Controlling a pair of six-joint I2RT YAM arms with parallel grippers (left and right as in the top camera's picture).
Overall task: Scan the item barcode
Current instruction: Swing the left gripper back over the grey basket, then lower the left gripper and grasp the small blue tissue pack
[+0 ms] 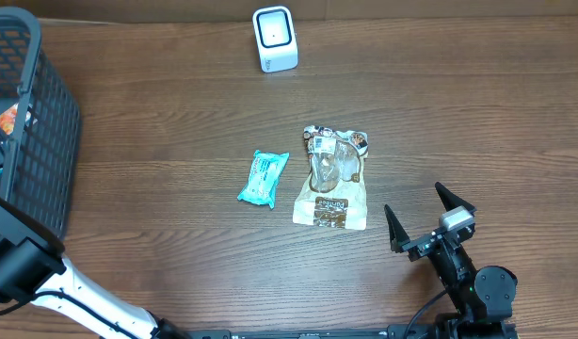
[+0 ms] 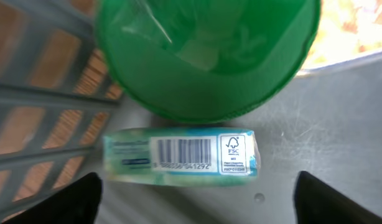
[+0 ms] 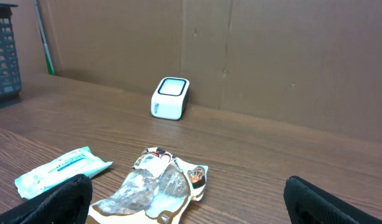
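Wooden table (image 1: 176, 113). Dark mesh basket (image 1: 44, 113) at left edge. Left gripper (image 2: 200, 194) inside it, claw released, fingers wide apart, clear of barcoded packet (image 2: 178, 155) on basket floor. Barcode faces up, green tub (image 2: 203, 56) just beside. Right gripper (image 1: 413, 202) spread wide, empty, near front edge. Clear snack bag (image 1: 333, 179) mid-table. White scanner (image 1: 275, 38) at far edge. Teal packet (image 1: 264, 177) beside bag.

The scanner (image 1: 275, 38) is white, the packet (image 1: 264, 178) teal, the bag (image 1: 332, 179) brown-printed, the table (image 1: 458, 113) wood-grain brown.
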